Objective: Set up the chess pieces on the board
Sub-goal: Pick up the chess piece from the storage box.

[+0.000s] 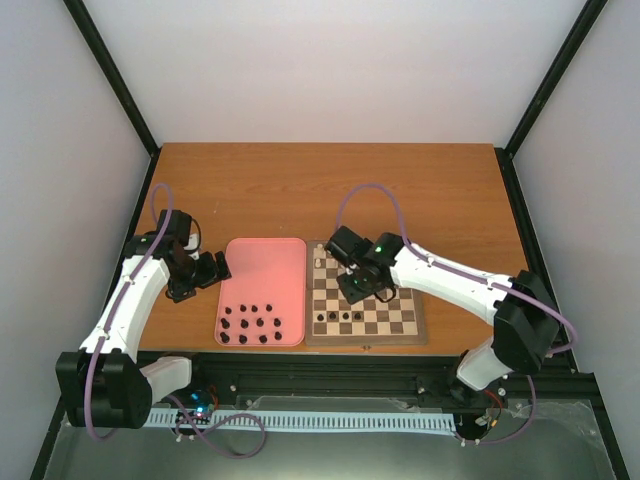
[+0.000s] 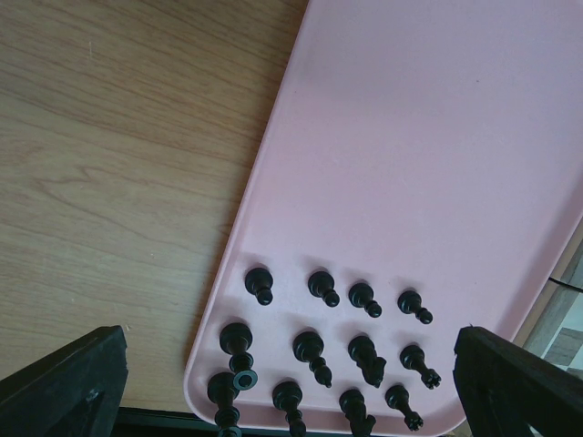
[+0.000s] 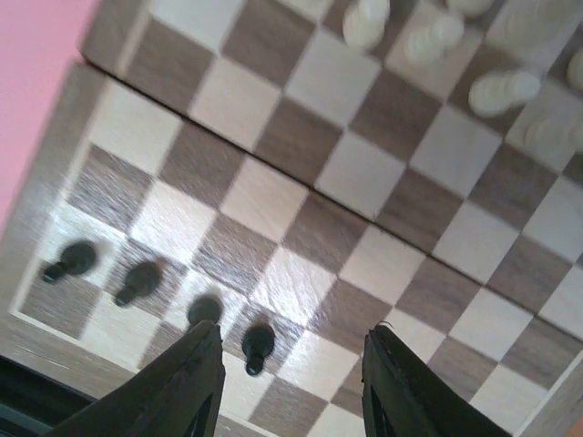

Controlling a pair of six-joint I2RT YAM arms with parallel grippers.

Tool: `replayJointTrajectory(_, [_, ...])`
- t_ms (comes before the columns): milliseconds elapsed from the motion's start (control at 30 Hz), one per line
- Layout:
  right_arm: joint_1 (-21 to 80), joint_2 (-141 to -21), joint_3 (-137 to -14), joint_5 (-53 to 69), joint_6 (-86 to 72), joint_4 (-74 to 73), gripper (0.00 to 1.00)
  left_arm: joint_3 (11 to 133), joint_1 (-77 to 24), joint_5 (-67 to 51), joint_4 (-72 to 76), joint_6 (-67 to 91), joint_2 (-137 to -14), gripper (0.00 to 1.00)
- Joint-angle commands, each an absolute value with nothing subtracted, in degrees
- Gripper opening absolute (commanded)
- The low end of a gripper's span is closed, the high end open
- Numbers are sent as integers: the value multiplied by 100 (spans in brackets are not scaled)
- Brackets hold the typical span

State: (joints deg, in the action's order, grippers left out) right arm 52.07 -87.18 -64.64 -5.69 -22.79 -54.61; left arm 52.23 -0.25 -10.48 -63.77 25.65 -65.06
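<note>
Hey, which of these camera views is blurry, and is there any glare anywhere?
Right wrist: soft throughout, the cream pieces smeared worst. Left wrist: sharp on the dark pieces, with the tray evenly lit. Top: the tray glows overbright, pieces tiny.

What I can't read on and around the board (image 1: 395, 318)

From overhead the chess pieces (image 1: 255, 325) are too small for me to name by kind, and the right gripper (image 1: 362, 290) covers some of the board's middle squares. My right wrist view is blurred throughout: the cream pieces (image 3: 428, 36) deep in the board are smeared, several clipped by the picture's edges, and one dark piece (image 3: 205, 309) in the second row from the board's edge sits half behind a finger (image 3: 196, 382). On the left wrist view the board is only a sliver past the pink tray (image 2: 437, 137); the tray's lowest dark pieces are cut off, and the left gripper (image 2: 290, 373) shows just two finger stubs.
</note>
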Motion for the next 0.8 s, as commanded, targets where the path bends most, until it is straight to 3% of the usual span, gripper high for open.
replayJointTrajectory(0, [5232, -9045, -7172, -788, -1958, -5622, 43, 5355, 13, -1033, -6258, 2536, -6452, 100])
replayJointTrajectory(467, [6095, -11031, -9356, 339, -1499, -5208, 43, 6467, 106, -626, -6596, 2419, -6783, 100])
replayJointTrajectory(767, [6293, -11885, -9830, 875, -1260, -5094, 43, 7230, 141, -558, -6873, 2568, -6622, 100])
